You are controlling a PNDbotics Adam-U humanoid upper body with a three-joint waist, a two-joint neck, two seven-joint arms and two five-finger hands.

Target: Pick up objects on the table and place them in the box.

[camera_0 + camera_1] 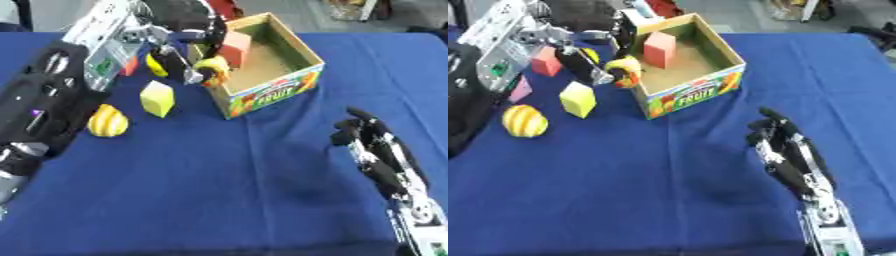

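An open cardboard box (267, 95) with a fruit label stands at the back middle of the blue table, and a red block (659, 48) lies inside it. My left hand (185, 64) reaches in from the upper left to the box's left wall, fingers curled round a small yellow and orange thing (623, 70) at the box's near left corner. On the cloth to the left lie a yellow block (157, 98) and a yellow striped fruit (108, 121). My right hand (783, 145) hovers at the lower right, fingers relaxed, holding nothing.
A red cube (546, 62) and a pink piece (521, 90) lie at the far left, partly behind my left arm (52, 95). Another yellow thing (156, 65) shows under the left hand. Blue cloth (219, 190) fills the front.
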